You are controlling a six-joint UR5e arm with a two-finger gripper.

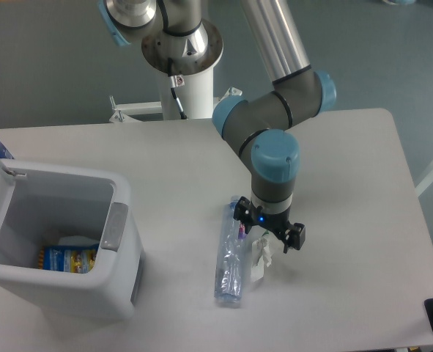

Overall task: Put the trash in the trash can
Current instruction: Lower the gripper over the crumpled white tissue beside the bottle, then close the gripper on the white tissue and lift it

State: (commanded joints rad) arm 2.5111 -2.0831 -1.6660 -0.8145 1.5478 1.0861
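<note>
bottle [231,260] lying at 6 o'clock, cap pointing to 12, paper scrap [261,258] touching its 3 o'clock side | gripper [269,228] hovering spread and unloaded over the scrap, likely lining up a grab | bin [119,227] waiting at 9 o'clock, lid open for drops

Black end effector [268,229] with one small blue light, below a grey arm [276,70] with pale blue joint caps. Clear crushed bottle [231,258] with a blue-and-red label. White crumpled paper scrap [261,258] just right of it. White trash can [62,242] at near left with a grey handle plate; inside, a blue wrapper [64,258] with yellow marks. Pale grey surface [363,191]; dull grey-green floor [47,59] at far side.
</note>
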